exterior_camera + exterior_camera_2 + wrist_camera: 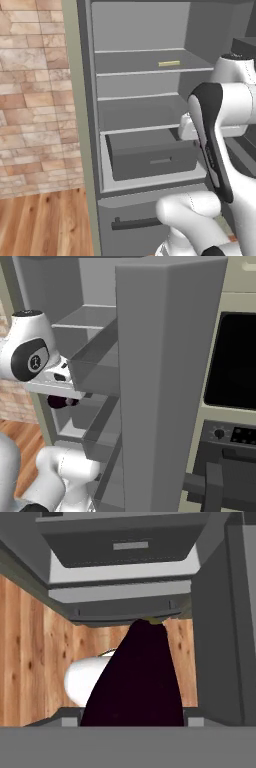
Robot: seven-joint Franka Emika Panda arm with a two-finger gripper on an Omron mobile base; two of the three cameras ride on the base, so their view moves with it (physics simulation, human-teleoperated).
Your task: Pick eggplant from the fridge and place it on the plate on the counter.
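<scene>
Between the hand's fingers, eggplant (pixel 136 677) runs lengthwise — stem end outward.

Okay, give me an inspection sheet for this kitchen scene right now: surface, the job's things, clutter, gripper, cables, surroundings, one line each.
Surface: wood floor in front of the fridge; no counter or plate seen.
Job's things: eggplant, dark purple, held out over the floor, off the fridge shelves; it also shows dark under the hand at.
Clutter: pale yellow stick lying on an upper shelf; dark grey drawer pulled partly out on a lower one.
Gripper: shut on the eggplant, pointing down in front of the open fridge.
Cables: nothing seen.
Surroundings: brick wall left of the fridge; open fridge door; black oven to the right.
</scene>
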